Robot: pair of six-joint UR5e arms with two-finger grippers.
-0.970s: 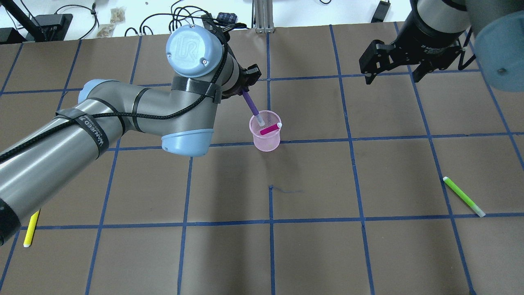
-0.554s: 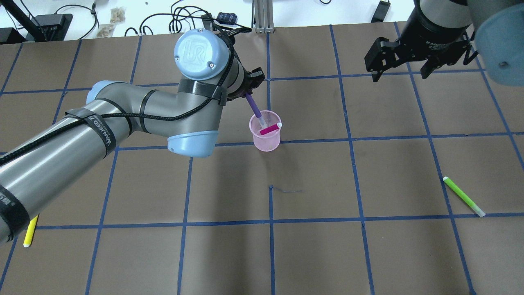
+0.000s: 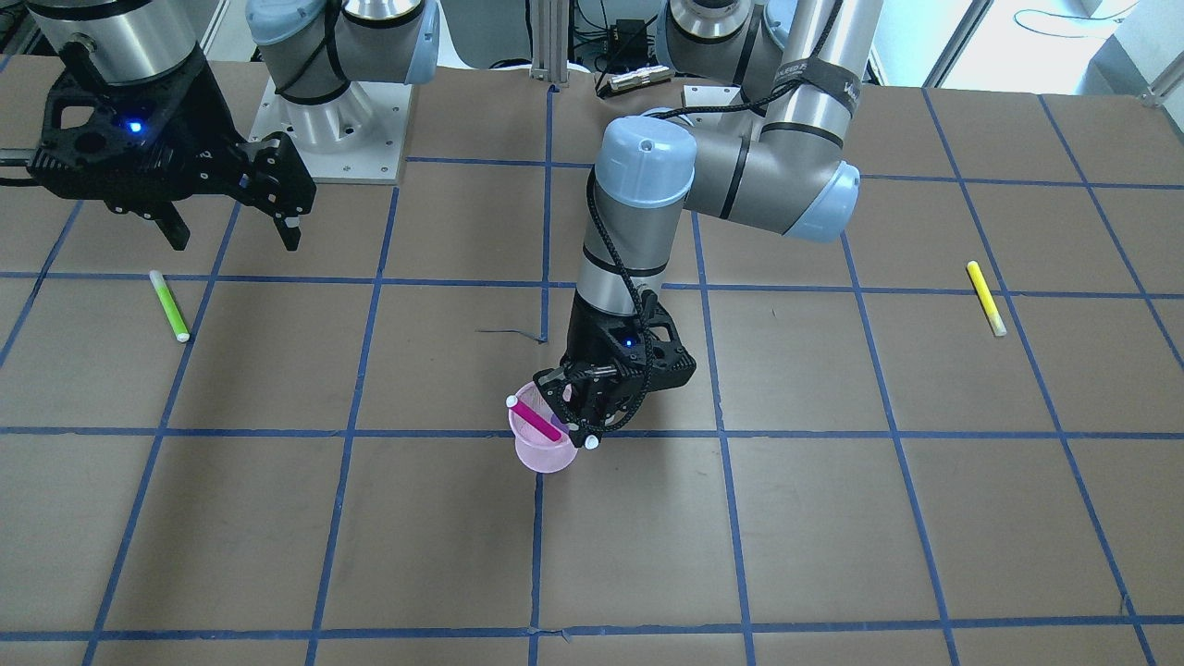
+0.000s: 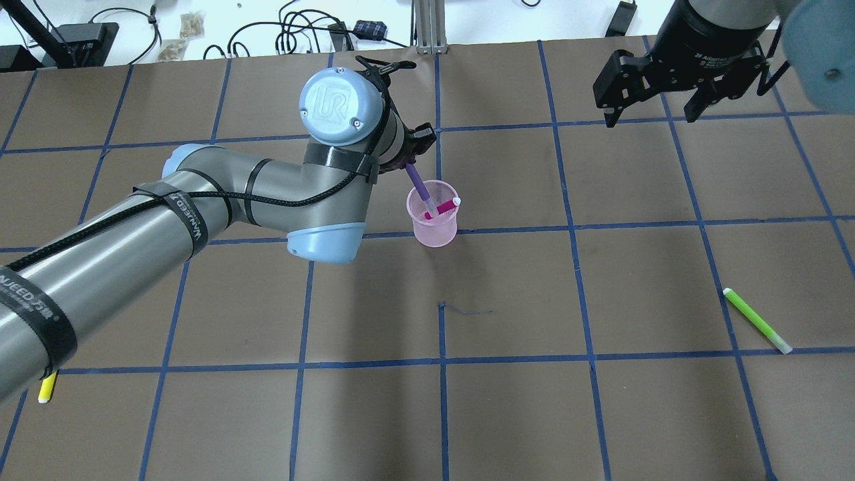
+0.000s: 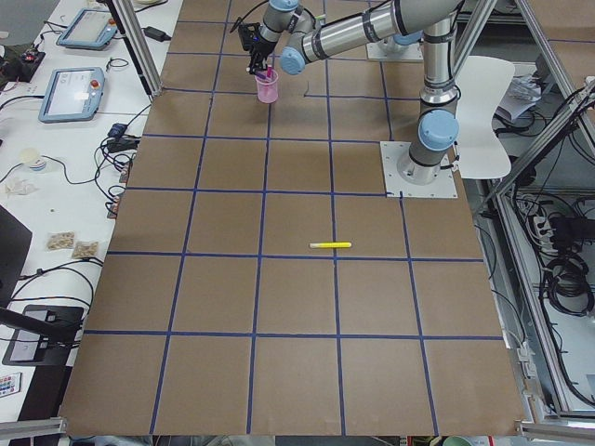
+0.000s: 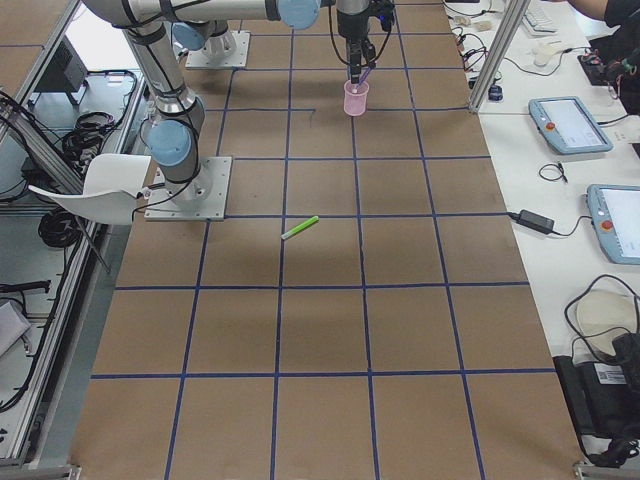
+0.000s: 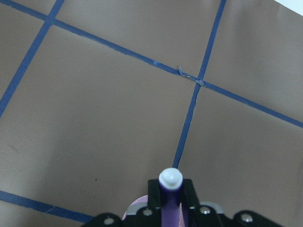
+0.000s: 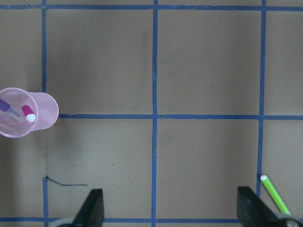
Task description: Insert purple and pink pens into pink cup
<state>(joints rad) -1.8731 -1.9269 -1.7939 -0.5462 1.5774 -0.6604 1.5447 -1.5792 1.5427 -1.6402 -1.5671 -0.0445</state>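
Brown paper with a blue tape grid covers the desk (image 4: 507,401). Items are listed left to right as the overhead view shows them.

- Yellow pen (image 4: 45,391): lies flat near the desk's left edge, partly under the left arm, well apart from everything else.
- Left end effector (image 7: 170,193): reaches over the middle of the desk, just up and left of the cup. Its fingers are clamped on the upper part of the purple pen.
- Purple pen (image 4: 419,187): tilted, upper end in the grip. Its lower end is past the rim and inside the cup.
- Pink cup (image 4: 435,230): translucent and upright, standing just above a horizontal tape line near the desk's centre.
- Pink pen (image 4: 442,208): inside the cup, leaning, with its white cap at the right side of the rim. It crosses close to the purple pen's lower end.
- Right end effector (image 4: 650,119): hangs over the far right of the desk, well apart from the cup. Its fingers are spread wide with nothing between them.
- Green pen (image 4: 757,321): lies flat at a slant near the right edge.
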